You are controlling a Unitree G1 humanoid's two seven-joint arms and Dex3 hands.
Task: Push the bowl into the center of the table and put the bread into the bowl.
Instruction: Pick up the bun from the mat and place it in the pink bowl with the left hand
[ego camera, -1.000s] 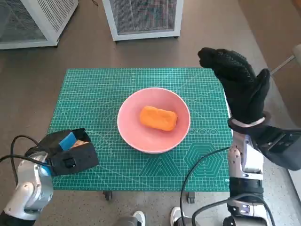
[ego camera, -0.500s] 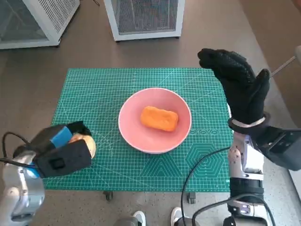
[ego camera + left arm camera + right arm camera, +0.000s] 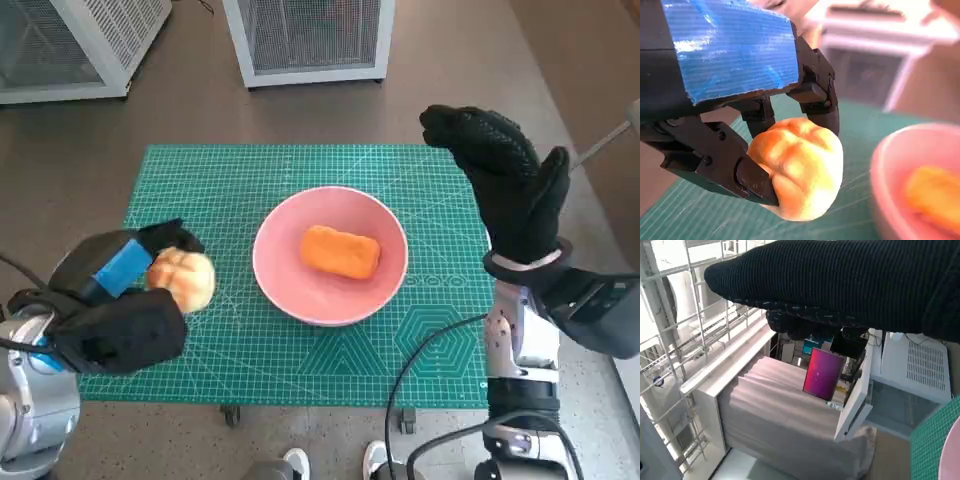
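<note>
**Bun held beside the bowl**

Now the left hand [image 3: 118, 300], at the lower left of the head view, grips a round bread bun [image 3: 183, 279], its black fingers [image 3: 756, 181] closed around the pale golden crust. The bun sits just left of the pink bowl [image 3: 385, 285], apart from its rim. The bowl stands near the middle of the green mat [image 3: 230, 175] and already contains an orange oblong piece [image 3: 340, 251]. At the right of the frame the right hand [image 3: 507, 185] is raised upright over the mat's right edge, fingers extended and holding nothing. White mesh cabinets [image 3: 310, 38] stand on the floor along the top of the frame.
</note>
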